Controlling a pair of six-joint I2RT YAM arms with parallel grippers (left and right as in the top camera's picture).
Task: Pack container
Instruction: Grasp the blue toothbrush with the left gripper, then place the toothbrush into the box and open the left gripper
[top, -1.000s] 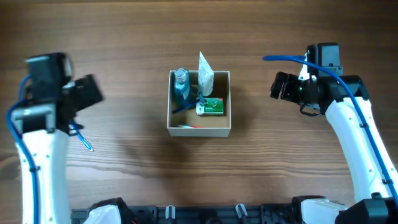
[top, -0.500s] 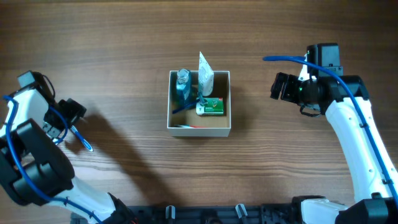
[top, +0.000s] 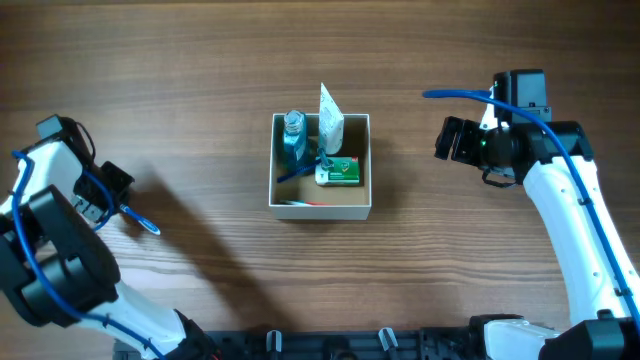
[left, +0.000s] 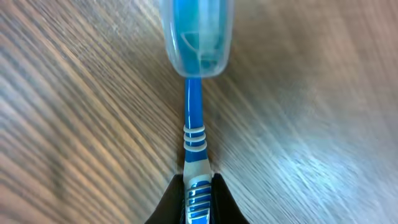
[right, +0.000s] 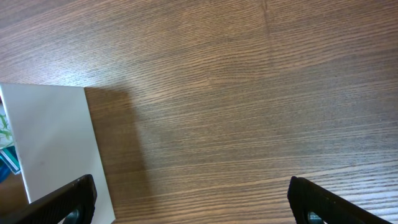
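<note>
The container (top: 320, 211), a square white box with a tan inside, sits mid-table and holds a blue bottle (top: 292, 142), a white packet (top: 331, 118) and a green-and-white box (top: 341, 172). At the far left, my left gripper (top: 122, 204) is shut on a blue toothbrush (top: 142, 221) lying low over the wood. In the left wrist view the jaws (left: 198, 194) pinch the striped handle (left: 194, 124), and a clear blue cap (left: 196, 31) covers the head. My right gripper (top: 447, 140) hangs open to the right of the container, with nothing between its fingers (right: 81, 194).
In the right wrist view the container's white outer wall (right: 50, 143) shows at the left, with bare wood grain beyond. A red-and-white item (top: 300, 203) lies along the container's front wall. Both white arm links reach in from the table's near edge.
My left arm dropped to the table at the far left and its gripper closed on the toothbrush, which shifted slightly to the right. The right arm has not moved.
</note>
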